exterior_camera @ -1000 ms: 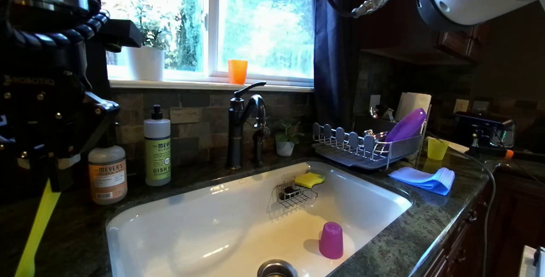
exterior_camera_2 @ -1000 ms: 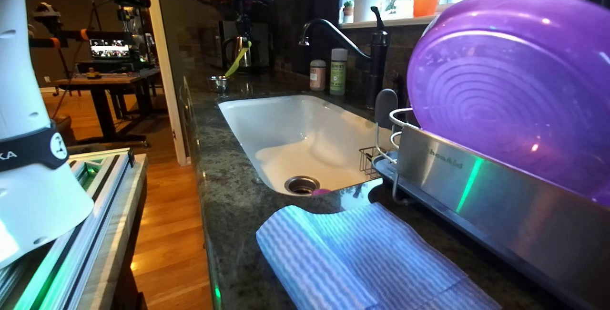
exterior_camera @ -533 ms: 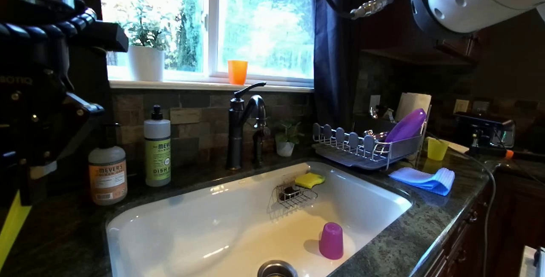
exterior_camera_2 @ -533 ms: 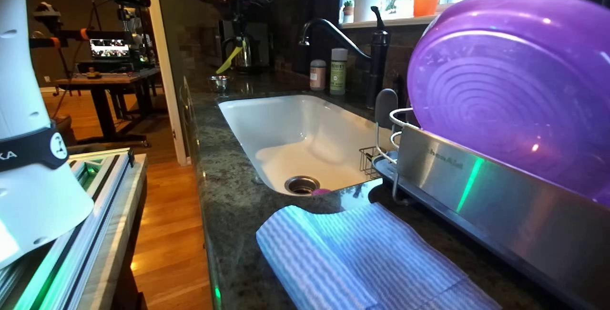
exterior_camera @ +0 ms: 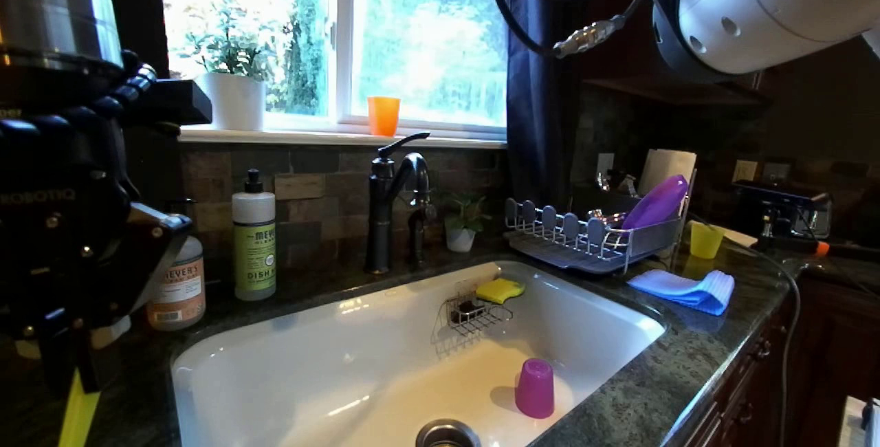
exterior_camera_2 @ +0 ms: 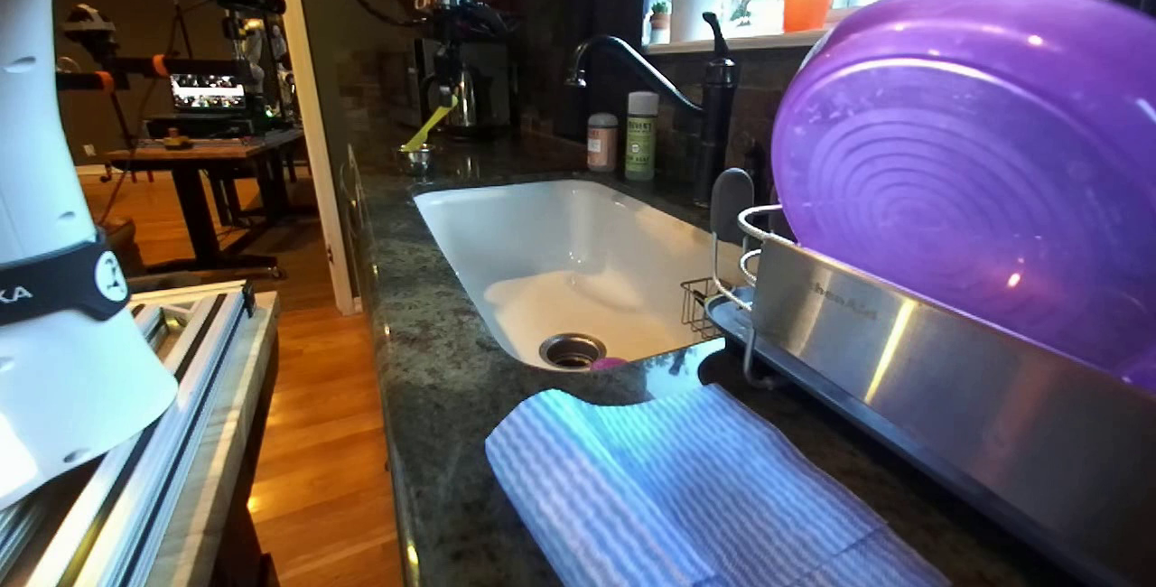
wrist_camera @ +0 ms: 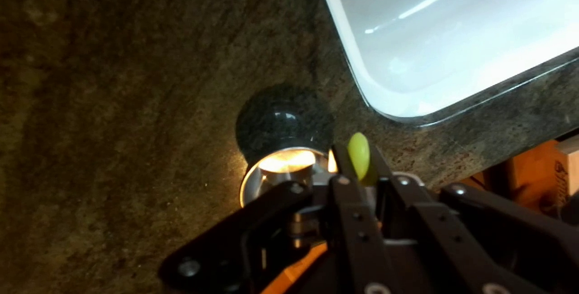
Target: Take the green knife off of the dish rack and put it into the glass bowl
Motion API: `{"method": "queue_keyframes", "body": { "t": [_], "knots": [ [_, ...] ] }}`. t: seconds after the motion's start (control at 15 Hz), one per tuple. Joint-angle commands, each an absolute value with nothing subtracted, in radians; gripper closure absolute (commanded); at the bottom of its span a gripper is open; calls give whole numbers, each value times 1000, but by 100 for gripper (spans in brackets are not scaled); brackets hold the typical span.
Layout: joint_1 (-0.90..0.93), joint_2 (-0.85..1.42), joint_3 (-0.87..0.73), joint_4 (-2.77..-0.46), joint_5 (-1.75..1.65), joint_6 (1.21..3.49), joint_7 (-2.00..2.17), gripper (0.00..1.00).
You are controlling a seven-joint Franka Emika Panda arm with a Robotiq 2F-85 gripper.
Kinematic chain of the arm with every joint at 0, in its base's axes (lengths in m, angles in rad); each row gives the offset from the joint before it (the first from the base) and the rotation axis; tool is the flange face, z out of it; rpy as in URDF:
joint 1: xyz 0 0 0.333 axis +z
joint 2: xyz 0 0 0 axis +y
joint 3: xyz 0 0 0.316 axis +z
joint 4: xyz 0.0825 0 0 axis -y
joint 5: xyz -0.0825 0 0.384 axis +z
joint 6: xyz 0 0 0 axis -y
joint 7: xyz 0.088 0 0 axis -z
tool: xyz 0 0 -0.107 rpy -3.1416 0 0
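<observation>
Over the bench [exterior_camera: 639,371], the tool [wrist_camera: 361,160], nearly closed, grips the tilted knife [exterior_camera: 78,414] near the bowl [exterior_camera_2: 416,163]; two soap bottles [exterior_camera: 254,251] stand beside the sink [exterior_camera: 309,354].

Cup [exterior_camera: 535,389] sits in sink [exterior_camera: 289,357]; cloth [exterior_camera: 686,289] beside dish rack [exterior_camera: 653,241].

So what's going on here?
The robot arm has the green knife in its gripper, off the dish rack and not yet released. In an exterior view, the knife's tilted lower end lines up with the small shiny bowl by the sink; can't tell whether it's inside.
</observation>
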State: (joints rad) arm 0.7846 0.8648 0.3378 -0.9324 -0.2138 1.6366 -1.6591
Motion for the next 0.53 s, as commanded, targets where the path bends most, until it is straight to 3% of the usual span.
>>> {"method": "queue_keyframes", "body": {
  "t": [0.0,0.47],
  "knots": [
    [812,904,327,-878,-244,1621,-1681,97],
    [826,936,328,-859,-271,1624,-1702,97]
  ]
}}
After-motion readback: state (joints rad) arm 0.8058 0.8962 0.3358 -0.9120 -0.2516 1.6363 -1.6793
